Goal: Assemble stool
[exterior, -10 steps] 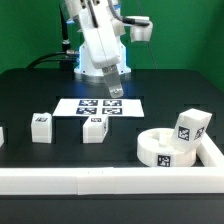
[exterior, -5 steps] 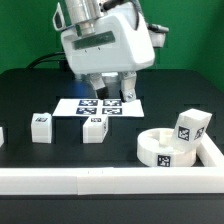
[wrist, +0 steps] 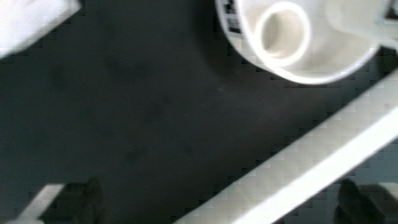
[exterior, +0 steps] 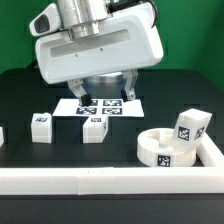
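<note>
The round white seat [exterior: 160, 149] lies at the exterior view's right, near the corner of the border bars. One tagged leg [exterior: 192, 127] rests against the seat's far rim. Two more tagged legs [exterior: 42, 127] [exterior: 94, 128] stand in front of the marker board [exterior: 100, 105]. My gripper [exterior: 105, 98] hangs high over the middle of the table, open and empty. In the wrist view the seat [wrist: 294, 40] shows with a round hole. My gripper [wrist: 214, 212] holds nothing, and its dark fingertips [wrist: 68, 205] stand wide apart.
A long white border bar [exterior: 100, 180] runs along the table's front and another [exterior: 214, 150] along the exterior view's right; one crosses the wrist view [wrist: 302, 155]. A white piece [exterior: 1, 136] is cut off at the exterior view's left edge. A blurred white shape [wrist: 27, 25] sits in one wrist-view corner.
The arm has turned the gripper almost on the spot. The gripper now looms much larger over the marker board. The stool parts have not moved.
</note>
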`<control>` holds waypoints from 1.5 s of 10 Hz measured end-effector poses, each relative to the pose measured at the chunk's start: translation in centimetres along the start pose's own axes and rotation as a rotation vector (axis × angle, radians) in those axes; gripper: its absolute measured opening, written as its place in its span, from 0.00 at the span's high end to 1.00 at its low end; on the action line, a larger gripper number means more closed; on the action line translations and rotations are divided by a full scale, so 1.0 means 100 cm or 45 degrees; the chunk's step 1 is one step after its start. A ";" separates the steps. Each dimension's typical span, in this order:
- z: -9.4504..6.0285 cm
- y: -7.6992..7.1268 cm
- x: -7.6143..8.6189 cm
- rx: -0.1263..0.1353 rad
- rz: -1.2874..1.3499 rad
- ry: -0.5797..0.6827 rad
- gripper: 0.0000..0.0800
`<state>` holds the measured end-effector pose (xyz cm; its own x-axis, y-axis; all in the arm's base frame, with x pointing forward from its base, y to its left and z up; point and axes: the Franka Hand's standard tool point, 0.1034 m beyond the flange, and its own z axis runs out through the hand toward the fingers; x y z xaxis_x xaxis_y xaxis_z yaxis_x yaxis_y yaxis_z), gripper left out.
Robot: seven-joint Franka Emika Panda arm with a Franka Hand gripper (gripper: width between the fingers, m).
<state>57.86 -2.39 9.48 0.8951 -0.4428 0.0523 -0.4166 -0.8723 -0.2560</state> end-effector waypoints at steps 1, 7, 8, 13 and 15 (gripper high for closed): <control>0.008 0.012 -0.001 -0.056 -0.227 0.055 0.19; 0.022 0.023 -0.013 -0.179 -0.687 0.040 0.19; 0.024 0.034 -0.014 -0.208 -0.675 0.081 0.19; 0.031 0.031 -0.037 -0.217 -0.574 -0.491 0.19; 0.027 0.037 -0.038 -0.291 -0.485 -0.694 0.19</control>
<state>53.34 -3.33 5.68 0.9127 0.0173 -0.4083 -0.0276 -0.9942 -0.1038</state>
